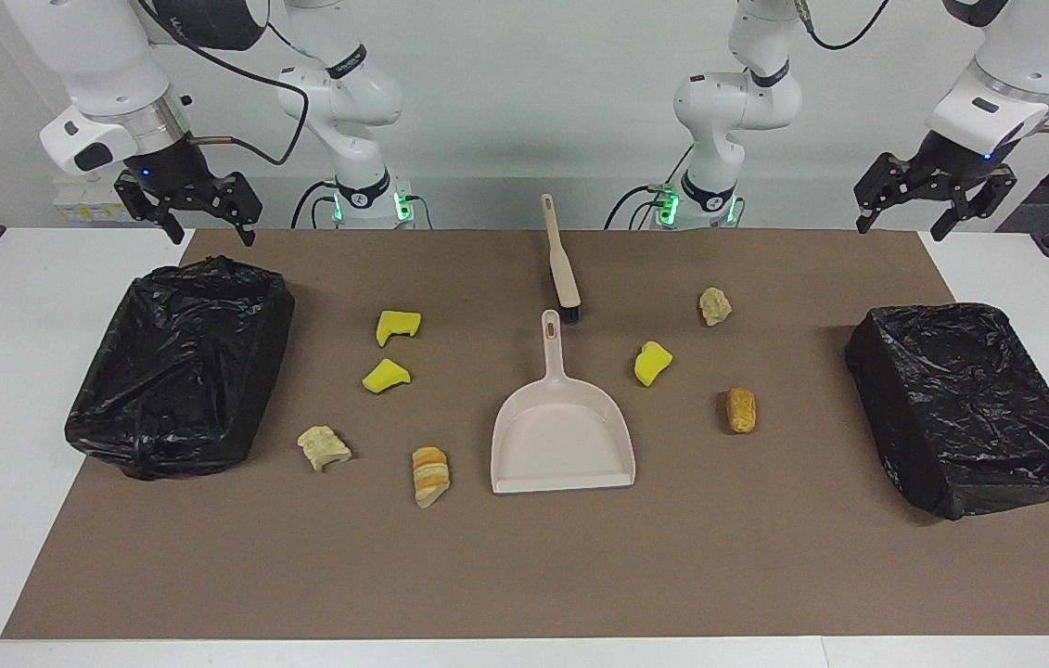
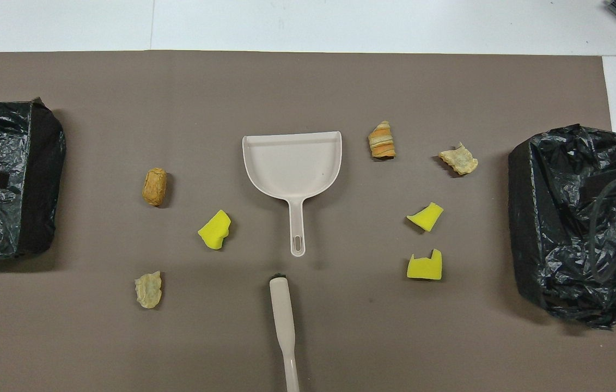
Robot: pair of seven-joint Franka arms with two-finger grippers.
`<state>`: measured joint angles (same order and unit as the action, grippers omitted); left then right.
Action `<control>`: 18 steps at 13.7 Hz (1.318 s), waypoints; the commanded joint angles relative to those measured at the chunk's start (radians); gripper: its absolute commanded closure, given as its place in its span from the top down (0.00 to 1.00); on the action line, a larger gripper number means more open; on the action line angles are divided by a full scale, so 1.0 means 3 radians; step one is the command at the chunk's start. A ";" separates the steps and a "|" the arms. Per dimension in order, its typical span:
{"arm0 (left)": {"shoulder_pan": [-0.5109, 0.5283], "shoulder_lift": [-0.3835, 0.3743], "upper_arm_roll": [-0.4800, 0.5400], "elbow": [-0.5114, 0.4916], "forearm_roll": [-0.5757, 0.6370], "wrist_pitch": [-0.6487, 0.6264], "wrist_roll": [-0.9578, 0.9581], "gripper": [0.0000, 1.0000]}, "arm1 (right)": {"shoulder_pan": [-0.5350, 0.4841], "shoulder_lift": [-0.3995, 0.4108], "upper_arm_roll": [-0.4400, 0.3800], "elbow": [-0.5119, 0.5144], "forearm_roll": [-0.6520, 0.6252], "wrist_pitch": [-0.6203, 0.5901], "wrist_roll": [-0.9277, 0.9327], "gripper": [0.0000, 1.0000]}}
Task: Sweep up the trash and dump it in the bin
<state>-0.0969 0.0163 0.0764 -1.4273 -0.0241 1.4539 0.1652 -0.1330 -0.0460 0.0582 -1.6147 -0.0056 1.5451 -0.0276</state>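
step: not begun | left hand (image 1: 934, 209) released, waiting over left bin; right hand (image 1: 190, 209) released above bin (image 1: 181, 371) | trash (image 2: 214, 230) scattered around dustpan (image 2: 292, 169): you find scraps from 2 to 10 o'clock | brush (image 2: 283, 326) at 6, handle reachable for you

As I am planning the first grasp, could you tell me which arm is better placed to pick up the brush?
Probably left, narrowly: the brush lies slightly toward the left arm's end, handle toward the robots. The left gripper and right gripper both hang open.
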 commanded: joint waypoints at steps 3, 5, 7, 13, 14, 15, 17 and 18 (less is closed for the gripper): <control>0.0006 -0.0039 0.0001 -0.0033 -0.0001 0.0021 0.0022 1.00 | 0.0014 -0.0016 0.0006 -0.0027 0.0024 -0.0037 0.0082 1.00; 0.0001 -0.0034 0.0001 -0.0033 -0.0001 0.0016 0.0022 1.00 | 0.0014 -0.0010 0.0006 -0.0022 0.0029 -0.0047 0.0077 1.00; 0.0006 -0.0039 -0.0004 -0.0033 -0.0001 0.0011 0.0012 1.00 | 0.0014 -0.0010 0.0021 -0.0027 0.0029 -0.0083 0.0077 1.00; -0.0045 -0.0192 -0.0090 -0.0257 -0.0032 0.0006 -0.0044 1.00 | 0.0345 0.0096 0.0072 -0.0053 0.0156 -0.0012 0.0030 1.00; -0.0060 -0.0289 -0.0137 -0.0425 -0.0032 0.0026 -0.0171 1.00 | 0.0417 0.0168 0.0072 -0.0053 0.0243 0.0059 0.0172 1.00; -0.0131 -0.0391 -0.0213 -0.0609 -0.0032 0.0052 -0.0319 1.00 | 0.0473 0.0234 0.0077 -0.0048 0.0274 0.0131 0.0321 1.00; -0.0300 -0.0610 -0.0295 -0.1023 -0.0032 0.0169 -0.0458 1.00 | 0.0693 0.0444 0.0072 -0.0017 0.0376 0.0294 0.0556 1.00; -0.0417 -0.0748 -0.0316 -0.1268 -0.0037 0.0271 -0.0545 1.00 | 0.0760 0.0546 0.0077 -0.0007 0.0402 0.0397 0.0714 1.00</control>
<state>-0.1598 -0.0904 -0.0183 -1.6256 -0.0299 1.4629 0.0503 0.0642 0.0620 0.0811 -1.6302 0.0835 1.6192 0.1174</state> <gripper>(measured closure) 0.000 0.000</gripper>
